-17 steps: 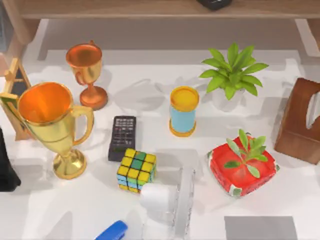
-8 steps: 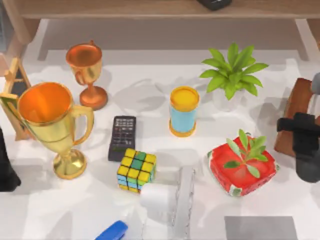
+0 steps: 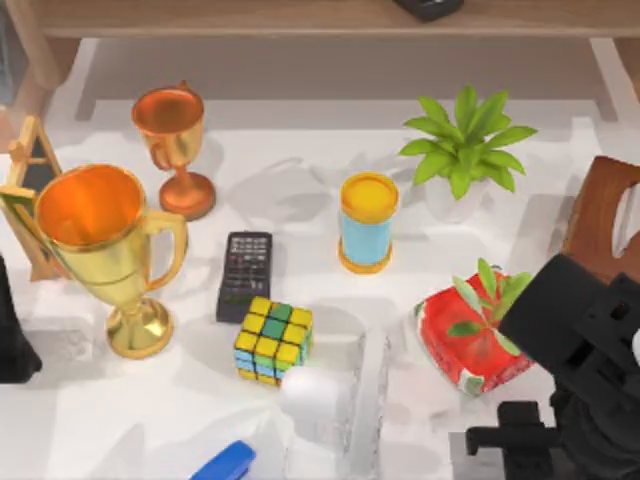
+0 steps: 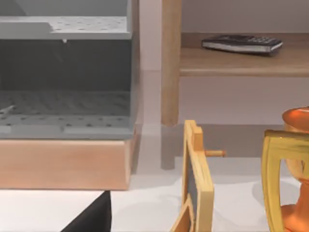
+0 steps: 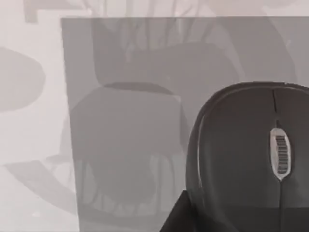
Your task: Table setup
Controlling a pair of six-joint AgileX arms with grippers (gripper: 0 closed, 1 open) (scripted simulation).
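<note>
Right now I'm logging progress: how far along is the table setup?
Early. The right gripper is over the grey mat at the table's front right, with a black mouse just beneath its wrist camera. Whether it is released I cannot tell. The cluttered table remains unsorted.

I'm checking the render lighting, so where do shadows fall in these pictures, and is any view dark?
Top view: soft grey shadows spread over the white table beside the trophies. Right wrist view: leafy and rounded shadows cross the grey mat beside the black mouse. Left wrist view: evenly lit; none is dark.
</note>
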